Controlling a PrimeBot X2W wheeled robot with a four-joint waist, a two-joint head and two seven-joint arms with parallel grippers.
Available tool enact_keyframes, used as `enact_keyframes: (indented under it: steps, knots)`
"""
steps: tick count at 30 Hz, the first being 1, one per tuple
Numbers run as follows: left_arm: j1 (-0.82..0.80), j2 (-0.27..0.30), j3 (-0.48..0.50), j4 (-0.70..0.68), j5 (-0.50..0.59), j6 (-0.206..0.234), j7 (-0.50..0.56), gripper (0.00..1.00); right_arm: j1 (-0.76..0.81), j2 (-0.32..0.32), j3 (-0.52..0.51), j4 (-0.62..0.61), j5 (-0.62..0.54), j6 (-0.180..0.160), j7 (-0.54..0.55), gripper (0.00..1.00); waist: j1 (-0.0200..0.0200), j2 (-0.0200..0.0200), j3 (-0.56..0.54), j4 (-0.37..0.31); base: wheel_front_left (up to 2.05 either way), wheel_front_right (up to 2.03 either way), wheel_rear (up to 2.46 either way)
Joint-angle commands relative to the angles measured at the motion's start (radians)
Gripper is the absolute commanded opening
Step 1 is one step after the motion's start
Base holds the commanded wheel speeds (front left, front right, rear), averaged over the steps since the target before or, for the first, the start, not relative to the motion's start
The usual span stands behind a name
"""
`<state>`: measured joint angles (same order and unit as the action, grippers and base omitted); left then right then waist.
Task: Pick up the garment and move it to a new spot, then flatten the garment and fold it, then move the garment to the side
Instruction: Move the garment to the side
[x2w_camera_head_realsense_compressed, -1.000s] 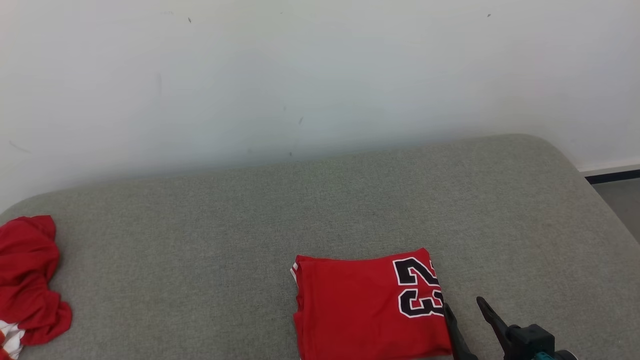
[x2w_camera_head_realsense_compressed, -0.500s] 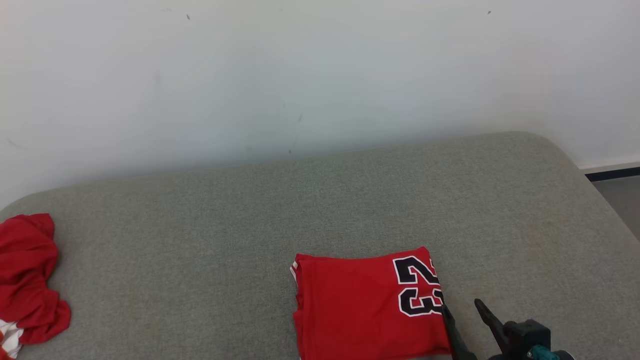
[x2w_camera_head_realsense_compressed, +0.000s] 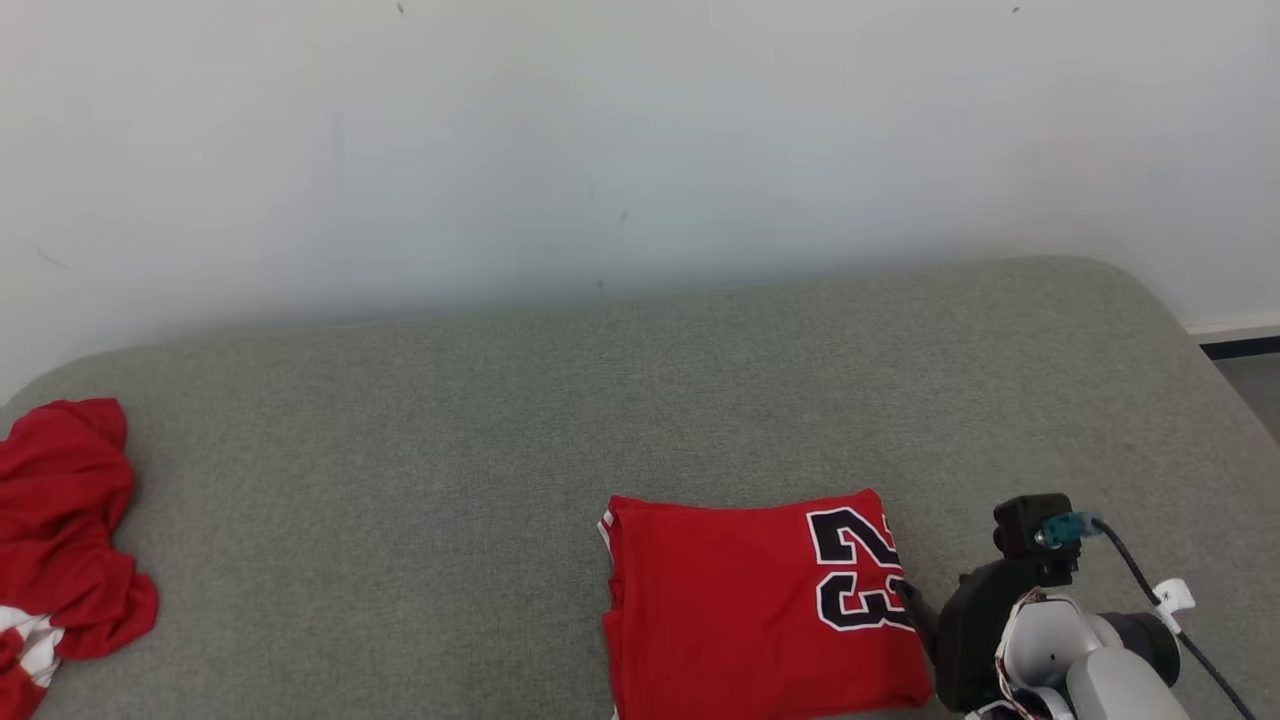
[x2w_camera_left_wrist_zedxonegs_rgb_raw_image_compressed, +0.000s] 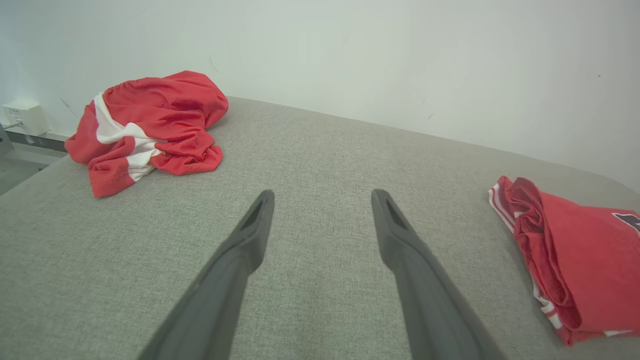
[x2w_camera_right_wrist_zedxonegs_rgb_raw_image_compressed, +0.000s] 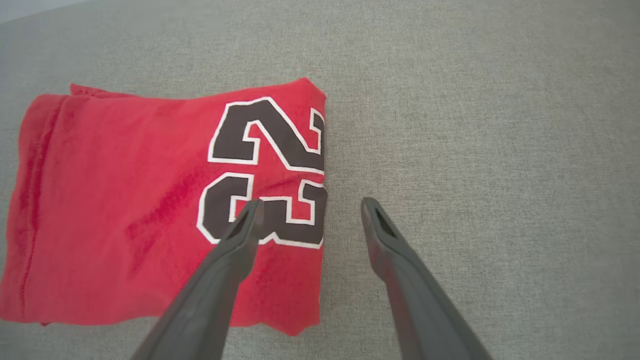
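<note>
— Grey cushion fabric (x2w_camera_head_realsense_compressed: 450, 430) runs under both our arms, with a white wall (x2w_camera_head_realsense_compressed: 600, 150) behind it. Where do we stand in the job?

— Our folded jersey (x2w_camera_right_wrist_zedxonegs_rgb_raw_image_compressed: 150, 200) lies as a neat flat rectangle, so we judge the flattening and folding done. What remains is moving it to the side.

— And our right gripper (x2w_camera_right_wrist_zedxonegs_rgb_raw_image_compressed: 311, 204)?

— Its fingers are spread wide and hold nothing. They straddle the jersey's edge by the number: one finger sits over the black digits, the other over bare cushion just beside the cloth. Whether either one touches down, we cannot tell.

— Our left gripper (x2w_camera_left_wrist_zedxonegs_rgb_raw_image_compressed: 322, 195)?

— Spread apart too, and empty, over bare cushion. The jersey's stacked edges lie off to its right, well apart from it. A crumpled red garment (x2w_camera_left_wrist_zedxonegs_rgb_raw_image_compressed: 150, 125) sits ahead and to its left, near the wall.

— So what does the next move call for?

— We think the right fingers must go down and close on every layer of that edge, not only the top one, or the fold could peel open as we shift it. Catching the bottom layer against a soft cushion looks like the hard part.

— Should the left arm help?

— Probably. Taking the opposite edge would hold the rectangle in shape, and we should set it down apart from the crumpled pile.
</note>
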<state>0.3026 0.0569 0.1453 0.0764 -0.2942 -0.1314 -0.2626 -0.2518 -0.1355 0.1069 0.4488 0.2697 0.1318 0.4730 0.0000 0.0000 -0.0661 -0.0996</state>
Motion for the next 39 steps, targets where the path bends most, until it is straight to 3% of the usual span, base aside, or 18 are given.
enact_keyframes:
  steps: [1,7,20,21,22,23,30,39]
  knots:
    - [-0.010,0.000,-0.002,-0.005,0.007,0.002,-0.003,1.00,-0.013,0.001,-0.011,0.003,-0.009,-0.003,0.028,1.00,0.0000,0.0000,0.013,0.015,0.00,0.00,0.00]
    - [-0.024,0.002,-0.027,-0.012,0.012,0.002,-0.003,1.00,-0.049,0.018,-0.088,0.062,-0.046,-0.003,0.218,1.00,0.0000,0.0000,0.057,0.066,0.00,0.00,0.00]
    - [-0.057,0.012,-0.061,-0.036,0.021,0.002,-0.003,1.00,-0.109,0.055,-0.140,0.150,-0.108,-0.003,0.197,1.00,0.0000,0.0000,0.128,0.135,0.00,0.00,0.00]
    - [-0.060,0.011,-0.067,-0.040,0.023,0.002,-0.003,1.00,-0.117,0.055,-0.133,0.159,-0.112,-0.003,0.203,0.89,0.0000,0.0000,0.134,0.137,0.00,0.00,0.00]
    - [-0.064,0.010,-0.073,-0.044,0.025,0.002,-0.003,1.00,-0.127,0.052,-0.128,0.166,-0.117,-0.003,0.201,0.06,0.0000,0.0000,0.139,0.140,0.00,0.00,0.00]
    - [-0.068,0.010,-0.079,-0.049,0.025,0.002,-0.003,1.00,-0.135,0.047,-0.117,0.174,-0.121,-0.003,0.206,0.00,0.0000,0.0000,0.145,0.141,0.00,0.00,0.00]
    - [-0.093,0.005,-0.105,-0.088,0.016,0.002,-0.003,1.00,-0.215,-0.012,-0.047,0.174,-0.143,-0.003,0.171,0.00,0.0000,0.0000,0.183,0.113,0.00,0.00,0.00]
    - [-0.147,0.018,-0.134,-0.142,0.025,0.002,-0.003,1.00,-0.349,-0.084,0.092,0.189,-0.165,-0.003,0.138,0.00,0.0000,0.0000,0.252,-0.022,0.00,0.00,0.00]
